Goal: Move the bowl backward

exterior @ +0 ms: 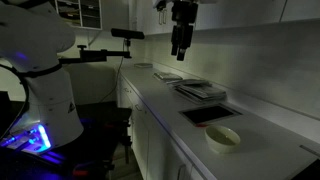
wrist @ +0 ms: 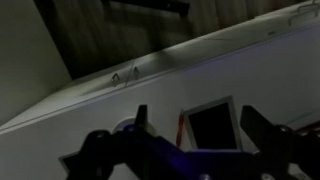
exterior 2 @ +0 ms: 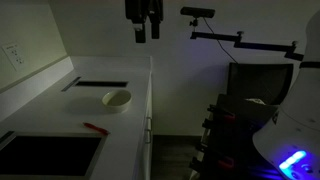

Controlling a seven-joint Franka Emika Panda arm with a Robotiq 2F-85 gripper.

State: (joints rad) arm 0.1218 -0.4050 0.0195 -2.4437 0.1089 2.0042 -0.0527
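Note:
The small cream bowl (exterior: 223, 137) sits on the white counter near its front edge, and shows in both exterior views (exterior 2: 117, 99). My gripper (exterior: 181, 40) hangs high above the counter, well clear of the bowl and behind it, also seen at the top of an exterior view (exterior 2: 147, 25). In the wrist view the gripper (wrist: 197, 125) is open and empty, its fingers wide apart. A pale rounded edge (wrist: 124, 125) beside one finger may be the bowl, mostly hidden.
A flat dark rectangular tray (exterior: 208, 115) lies just behind the bowl with a red item (exterior 2: 96, 128) at its side; it also shows in the wrist view (wrist: 212, 125). A stack of flat things (exterior: 200, 90) lies further back. The wall runs along the counter.

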